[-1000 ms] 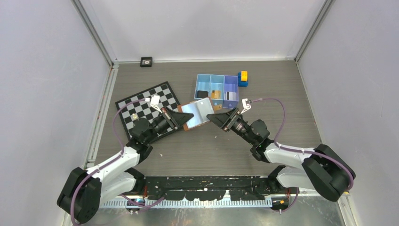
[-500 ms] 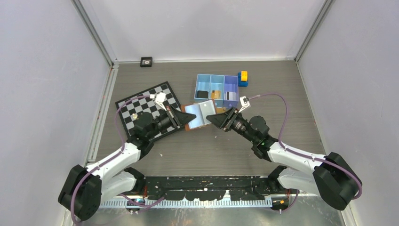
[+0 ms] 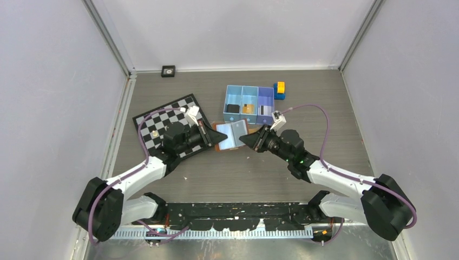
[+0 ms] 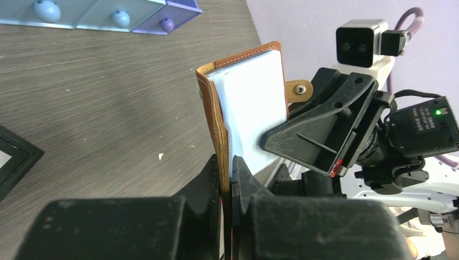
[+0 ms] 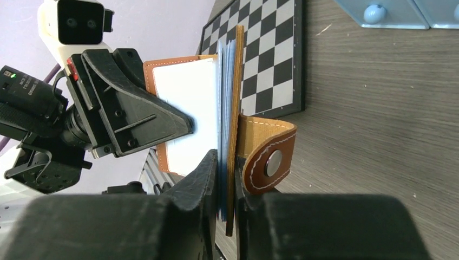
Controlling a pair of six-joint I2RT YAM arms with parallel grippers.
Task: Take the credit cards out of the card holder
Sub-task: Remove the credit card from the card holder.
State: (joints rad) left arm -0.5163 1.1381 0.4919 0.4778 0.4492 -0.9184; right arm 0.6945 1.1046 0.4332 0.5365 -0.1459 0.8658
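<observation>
The brown card holder (image 3: 233, 135) is held open off the table between my two grippers, its pale inner faces up. My left gripper (image 3: 221, 139) is shut on its left flap (image 4: 217, 116). My right gripper (image 3: 244, 141) is shut on the right flap (image 5: 236, 97), with thin blue-edged plastic sleeves (image 5: 223, 108) pressed against that flap between the fingers. The snap strap (image 5: 269, 160) hangs beside my right fingers. In the left wrist view a pale sleeve (image 4: 257, 103) faces the right gripper (image 4: 319, 132).
A blue three-compartment tray (image 3: 227, 96) stands behind the holder, with flat cards lying in its compartments. A yellow-and-blue block (image 3: 280, 89) sits at its right end. The chessboard (image 3: 162, 119) lies under my left arm. A small black square object (image 3: 168, 70) is by the back wall.
My right gripper has closed onto the holder's right flap. The left arm has moved down, and the holder now sits lower and flatter between the two grippers.
</observation>
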